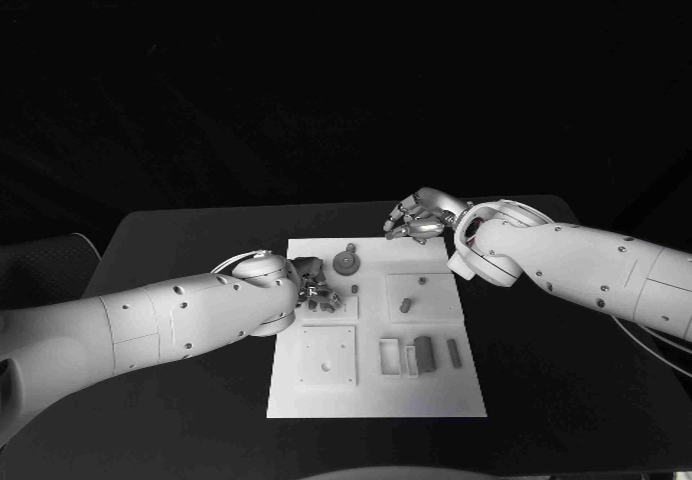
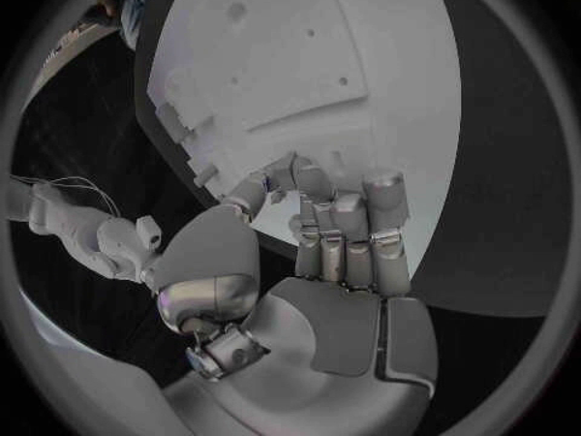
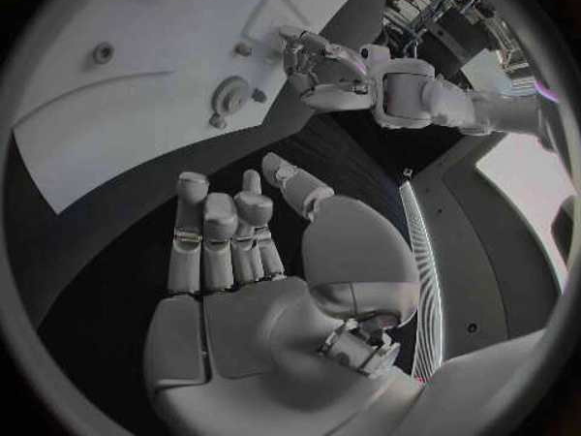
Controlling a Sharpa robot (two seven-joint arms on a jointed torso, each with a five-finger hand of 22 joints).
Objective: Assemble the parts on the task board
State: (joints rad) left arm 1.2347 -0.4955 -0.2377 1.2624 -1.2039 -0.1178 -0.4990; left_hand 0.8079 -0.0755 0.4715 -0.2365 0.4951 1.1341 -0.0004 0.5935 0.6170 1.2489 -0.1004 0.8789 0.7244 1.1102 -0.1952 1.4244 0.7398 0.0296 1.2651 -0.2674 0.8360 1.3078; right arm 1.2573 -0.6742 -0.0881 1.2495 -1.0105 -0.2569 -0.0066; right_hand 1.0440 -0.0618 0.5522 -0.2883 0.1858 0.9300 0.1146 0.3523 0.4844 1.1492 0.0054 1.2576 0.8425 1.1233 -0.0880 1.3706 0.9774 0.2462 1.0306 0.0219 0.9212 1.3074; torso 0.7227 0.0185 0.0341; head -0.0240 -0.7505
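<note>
Both hands up at the board, no readable writing anywhere on it.
My left hand (image 1: 320, 288) sits curled over the board's (image 1: 433, 395) left edge; can't tell if it's pinching a part. Right hand (image 1: 417, 220) hangs empty, fingers loosely apart, off the far right corner. Parts (image 1: 418, 353) lie mid-board; bare table (image 1: 562, 390) all around.

Head camera high above task board (image 1: 378, 400), wrist cameras close behind, all sharing it
</note>
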